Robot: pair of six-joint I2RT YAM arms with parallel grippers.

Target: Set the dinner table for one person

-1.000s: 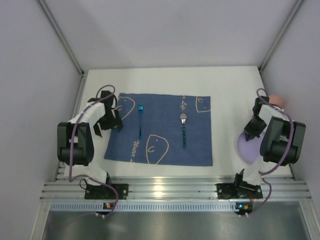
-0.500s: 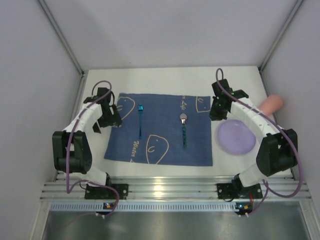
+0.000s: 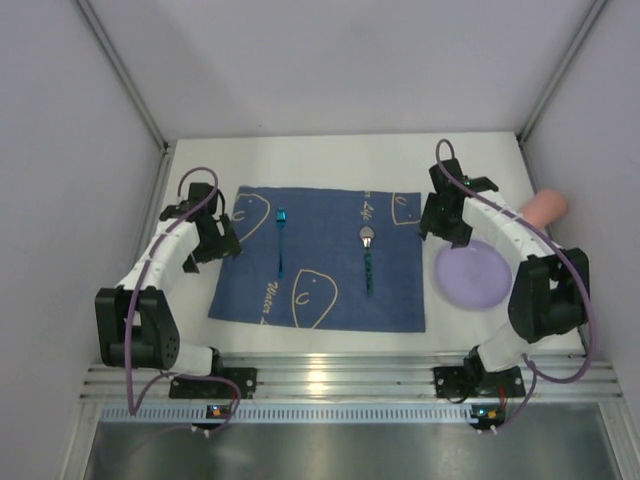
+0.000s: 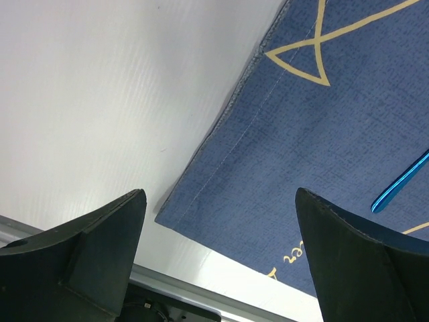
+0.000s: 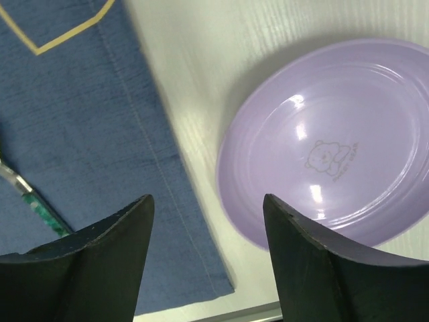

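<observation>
We see the dinner table [image 3: 330, 160] as a white top filling the floor of the cell, its ridged aluminium rail [image 3: 350, 380] running along the near edge where both arms are bolted. A blue mat [image 3: 320, 290] with cream outlines lies flat on the middle of it. On the mat lie a blue-handled utensil [image 3: 281, 243] to the left and a spoon [image 3: 368, 258] with a dark green handle to the right, well apart and roughly parallel. From above we cannot make out the head of the blue one.

The left gripper [image 4: 221, 255] hangs over the mat's left edge. In its wrist view the two dark fingers [image 4: 87, 255] stand spread wide with nothing between them, only bare table and a corner of the mat below. The blue utensil shows there only as a tip, cut off by the right border. From above, the pincer itself is hidden under the wrist.

The right gripper [image 5: 204, 268] is over the strip of table between the mat's right edge and a purple plate [image 5: 335, 141]. Its fingers are likewise spread and empty. The plate sits on the table just beside the mat, not on it. Its right rim is cut off in the wrist view, and from above the arm covers part of it. A small bear print [image 5: 328, 159] marks its well, but the lettering beneath is too small to read.

A pink object [image 3: 548, 208] lies at the table's right edge, partly behind the right arm; we cannot tell what it is.
</observation>
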